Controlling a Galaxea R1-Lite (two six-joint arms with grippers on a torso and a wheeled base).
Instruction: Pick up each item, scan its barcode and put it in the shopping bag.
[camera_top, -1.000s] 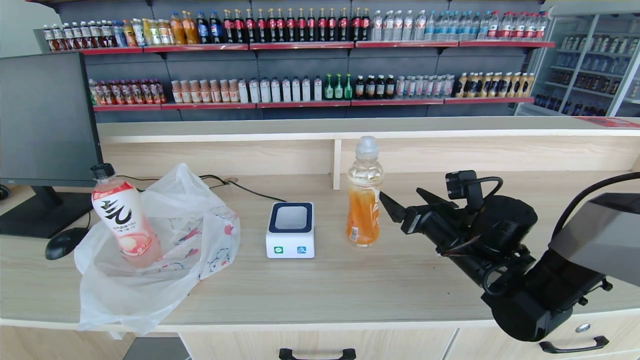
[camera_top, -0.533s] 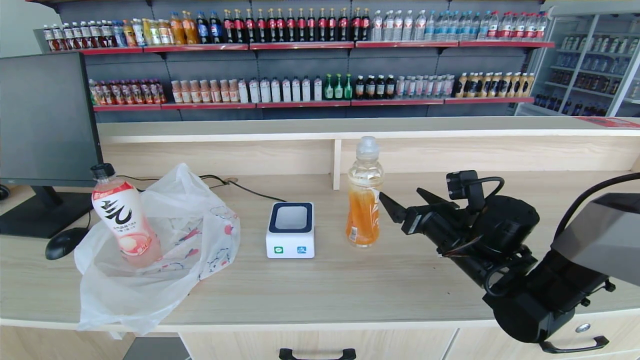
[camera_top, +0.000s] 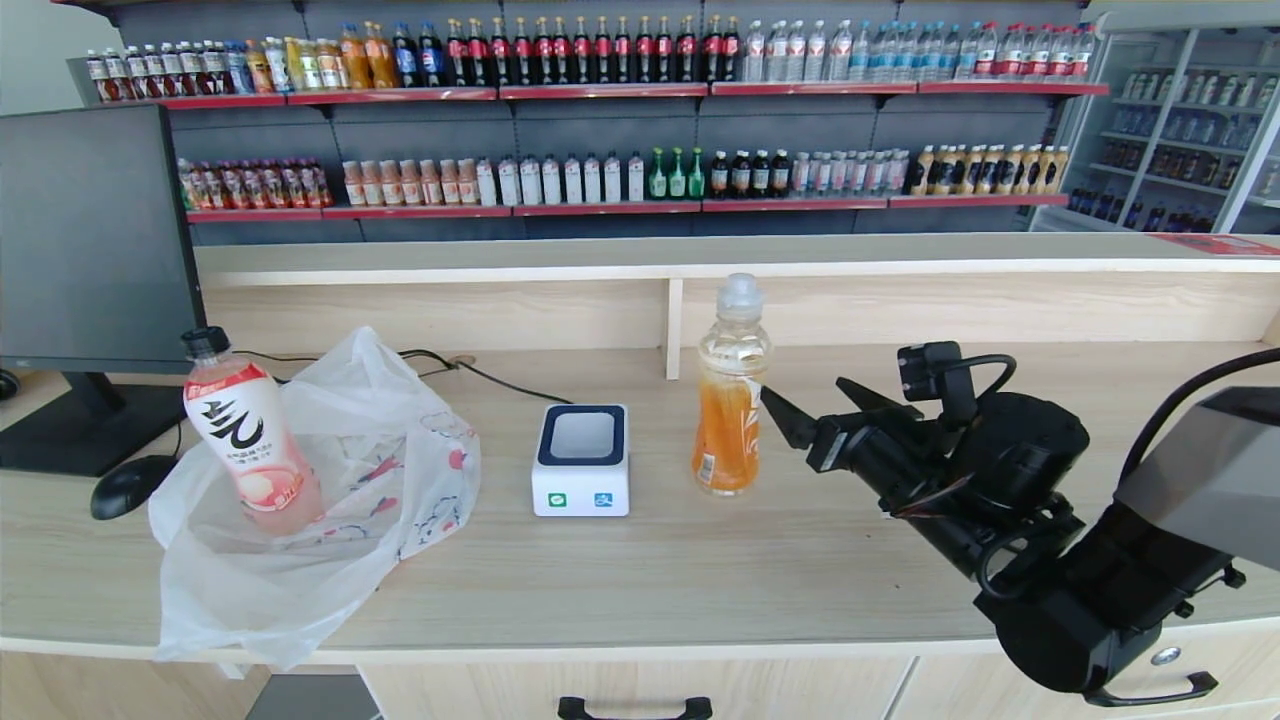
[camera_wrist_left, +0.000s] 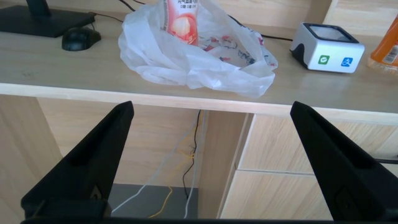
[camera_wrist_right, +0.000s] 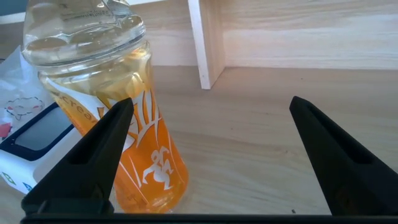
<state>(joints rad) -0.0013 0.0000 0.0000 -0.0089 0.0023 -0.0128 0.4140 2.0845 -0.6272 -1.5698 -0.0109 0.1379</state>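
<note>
Orange bottle (camera_top: 729, 405) is standing upright, cap up, long axis vert., beside scanner (camera_top: 582, 461); R claw (camera_top: 802, 388) is hanging spread wide just beside it; L claw (camera_wrist_left: 211, 106) likewise spread.

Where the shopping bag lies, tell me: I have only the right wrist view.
Observer: The translucent white plastic shopping bag lies on the light wooden counter, left of the white box scanner and your clear plastic bottle of orange drink.
Operator: Report its contents.
Observer: A pink-labelled plastic bottle with a black cap stands tilted inside.
Operator: Now the other arm.
Observer: The left end effector is open, out in front of the counter near the bag.
</note>
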